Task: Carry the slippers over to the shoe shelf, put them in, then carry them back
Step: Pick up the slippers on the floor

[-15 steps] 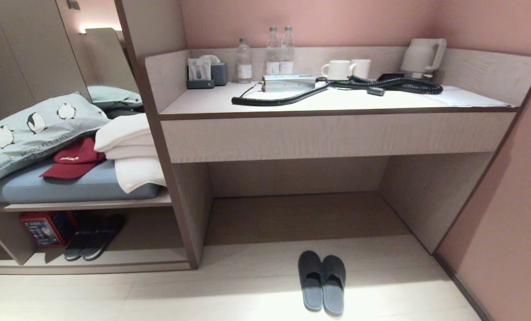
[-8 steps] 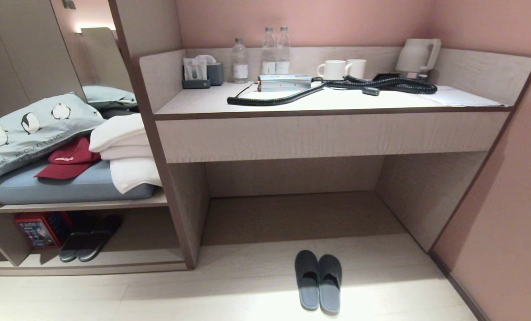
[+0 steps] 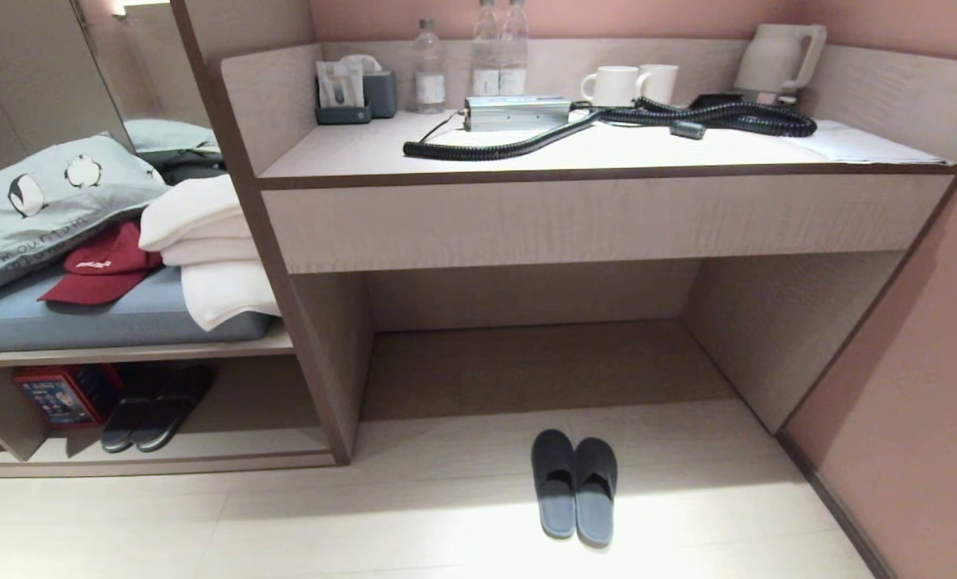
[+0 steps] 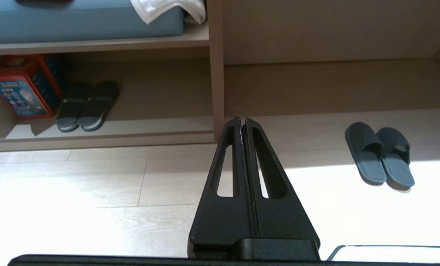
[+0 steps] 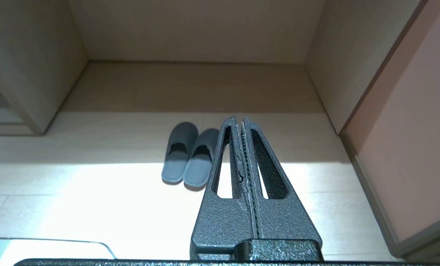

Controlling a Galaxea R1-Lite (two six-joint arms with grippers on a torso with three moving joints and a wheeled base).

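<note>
**Two sets of jaws shut, slippers on the floor**

Both grippers hang above the pale floor with nothing in them: the left gripper [image 4: 242,120] has its jaws pressed together, and the right gripper [image 5: 238,119] likewise. Neither arm shows in the head view. The slippers [image 3: 575,489] lie side by side, touching, on the floor [image 3: 414,523] in front of the recess under the table [image 3: 607,153], toes toward it. To their left, past an upright panel, the shoe shelf [image 3: 205,446] holds another dark pair [image 3: 145,410] beside a red box [image 3: 60,394]. Above it sit folded white towels [image 3: 205,249] and a red cap [image 3: 96,269].
</note>
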